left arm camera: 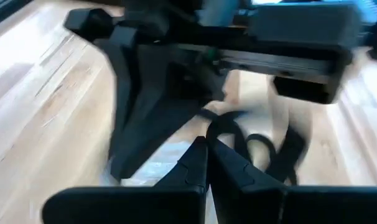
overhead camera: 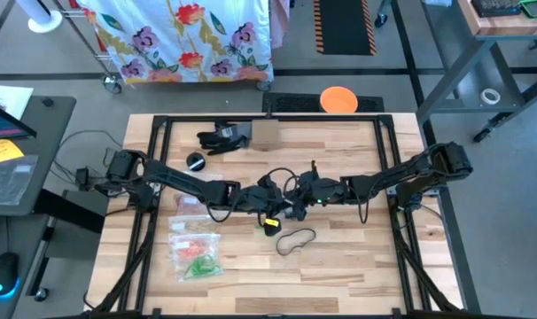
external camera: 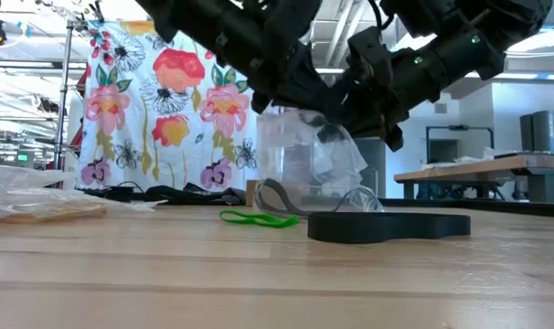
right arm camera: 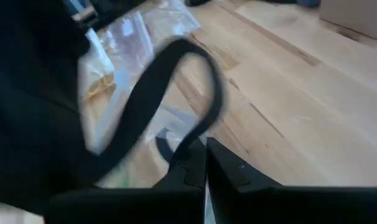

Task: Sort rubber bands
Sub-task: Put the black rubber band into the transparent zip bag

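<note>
Sorting is stalling: one green rubber band (external camera: 257, 218) is lying loose on the table (overhead camera: 357, 266), beside a clear bag (external camera: 309, 169) that my left gripper (overhead camera: 270, 206) and right gripper (overhead camera: 297, 200) are lifting, both clamping its edges. I'm risking tearing or dropping it. Several filled bags (overhead camera: 195, 251) are waiting.

Rubber bands: one thin green loop (external camera: 257, 218) lying flat on the wood, just beside a dark loop (external camera: 275, 196) that rises partly off the surface. From overhead, a large dark band (overhead camera: 296, 239) sprawled in a loose oval near table centre. More red and orange loops (overhead camera: 195, 247) and a green cluster (overhead camera: 200, 267) lying inside clear bags toward the left. Individual count not discernible.
</note>
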`<state>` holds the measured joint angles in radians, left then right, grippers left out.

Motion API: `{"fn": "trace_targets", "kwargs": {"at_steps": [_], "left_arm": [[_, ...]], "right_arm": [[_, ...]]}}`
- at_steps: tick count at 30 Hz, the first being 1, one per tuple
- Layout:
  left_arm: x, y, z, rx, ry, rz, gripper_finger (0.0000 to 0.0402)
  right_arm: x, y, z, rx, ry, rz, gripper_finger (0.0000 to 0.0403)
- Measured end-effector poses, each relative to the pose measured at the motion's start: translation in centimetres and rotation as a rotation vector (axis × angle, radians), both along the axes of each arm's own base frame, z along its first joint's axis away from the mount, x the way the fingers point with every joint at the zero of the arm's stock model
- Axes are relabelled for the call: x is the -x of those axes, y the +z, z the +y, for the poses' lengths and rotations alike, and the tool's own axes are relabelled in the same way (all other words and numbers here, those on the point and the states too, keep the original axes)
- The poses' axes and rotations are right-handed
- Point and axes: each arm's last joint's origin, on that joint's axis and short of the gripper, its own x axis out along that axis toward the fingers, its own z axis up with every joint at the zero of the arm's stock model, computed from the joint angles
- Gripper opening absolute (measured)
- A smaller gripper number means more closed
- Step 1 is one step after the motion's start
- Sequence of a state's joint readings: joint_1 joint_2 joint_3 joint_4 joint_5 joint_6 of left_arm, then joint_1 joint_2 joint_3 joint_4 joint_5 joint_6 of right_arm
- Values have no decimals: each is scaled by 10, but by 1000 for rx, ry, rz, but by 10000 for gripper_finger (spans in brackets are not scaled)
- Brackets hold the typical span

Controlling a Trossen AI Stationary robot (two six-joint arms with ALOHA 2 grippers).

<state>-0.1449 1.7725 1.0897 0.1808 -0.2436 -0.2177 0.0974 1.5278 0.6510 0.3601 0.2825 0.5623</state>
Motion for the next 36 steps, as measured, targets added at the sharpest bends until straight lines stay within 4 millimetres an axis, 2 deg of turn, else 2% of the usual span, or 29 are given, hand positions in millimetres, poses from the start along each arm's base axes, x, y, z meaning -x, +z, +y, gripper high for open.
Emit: {"fn": "trace_targets", "kwargs": {"at_steps": [7,16,27,36], "left_arm": [[1,0,-1,-2,24,9,0],[7,-8,0,32,79,104,0],[15,-18,6,53,222,199,0],[10,-13,9,80,248,132,0]], "right_arm": [[0,7,7,5,27,-47,0],[5,16,19,-6,94,-70,0],[1,26,40,-76,287,-79,0],[0,15,35,-30,201,-5,0]]}}
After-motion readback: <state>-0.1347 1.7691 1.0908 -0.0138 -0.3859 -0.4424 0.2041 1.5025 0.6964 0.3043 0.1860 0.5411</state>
